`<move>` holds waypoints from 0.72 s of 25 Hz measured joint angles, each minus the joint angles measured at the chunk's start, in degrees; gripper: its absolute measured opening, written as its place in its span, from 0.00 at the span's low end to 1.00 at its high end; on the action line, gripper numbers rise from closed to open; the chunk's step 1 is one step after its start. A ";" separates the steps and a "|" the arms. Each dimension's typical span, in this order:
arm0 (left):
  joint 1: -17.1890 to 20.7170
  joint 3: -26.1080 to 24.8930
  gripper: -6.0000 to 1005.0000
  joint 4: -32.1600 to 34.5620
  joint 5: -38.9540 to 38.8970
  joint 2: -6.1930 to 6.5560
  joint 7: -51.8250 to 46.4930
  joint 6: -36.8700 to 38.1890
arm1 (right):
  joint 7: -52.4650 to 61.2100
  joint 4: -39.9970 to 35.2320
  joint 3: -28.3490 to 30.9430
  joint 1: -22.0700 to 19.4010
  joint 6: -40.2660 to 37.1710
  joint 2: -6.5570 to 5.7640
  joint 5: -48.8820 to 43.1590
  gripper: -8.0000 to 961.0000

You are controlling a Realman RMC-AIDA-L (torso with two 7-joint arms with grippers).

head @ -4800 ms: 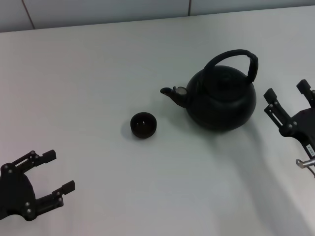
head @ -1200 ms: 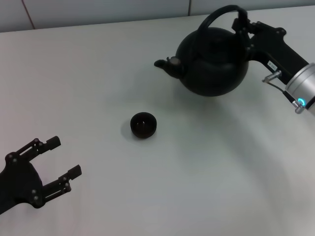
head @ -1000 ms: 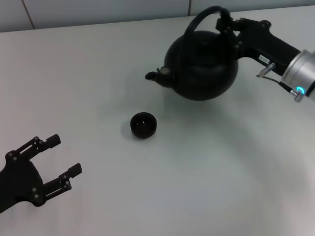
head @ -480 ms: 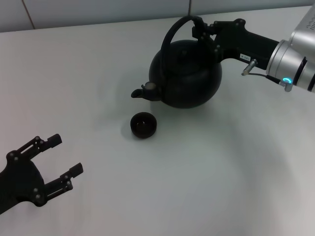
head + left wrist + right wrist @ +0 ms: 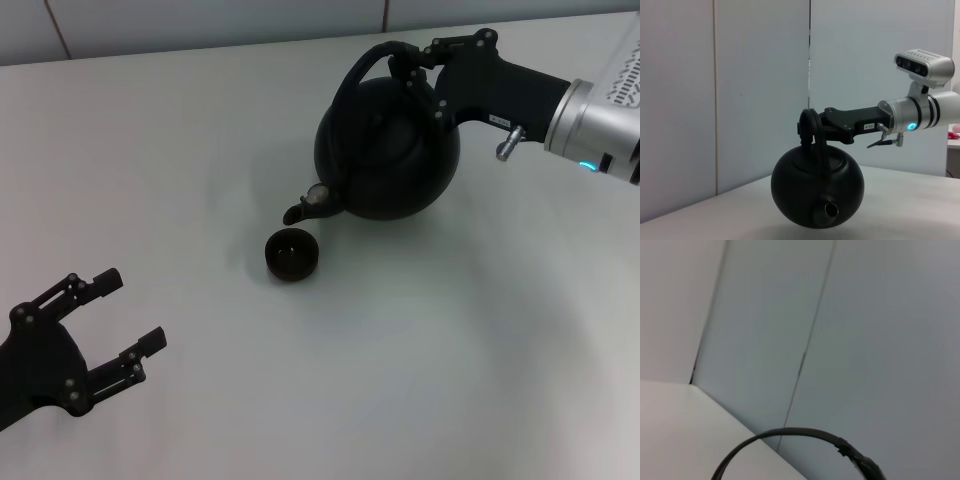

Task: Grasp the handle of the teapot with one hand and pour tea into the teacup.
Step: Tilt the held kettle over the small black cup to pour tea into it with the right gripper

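Right claw (image 5: 418, 62) clamped on handle (image 5: 362, 64), teapot (image 5: 388, 150) hanging below, spout over teacup (image 5: 292, 254).

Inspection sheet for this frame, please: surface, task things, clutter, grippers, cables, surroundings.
Surface: white table, bare apart from the task things.
Teapot: lifted off the table, tilted, spout down toward the cup.
Handle: held by the right gripper.
Teacup: upright on the table, just below the spout; no stream visible.
Clutter: nothing seen.
Right gripper: shut on the handle, arm reaching in from the right.
Left gripper: fingers open, idle at the table's near left.
Cables: a short black one at the right gripper's wrist.
Surroundings: pale panelled wall behind the table.
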 joint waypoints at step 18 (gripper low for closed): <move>-0.32 0.00 0.79 0.01 -0.17 -0.02 0.01 0.05 | -8.79 -4.17 -1.07 -0.25 -0.10 0.40 -1.73 0.10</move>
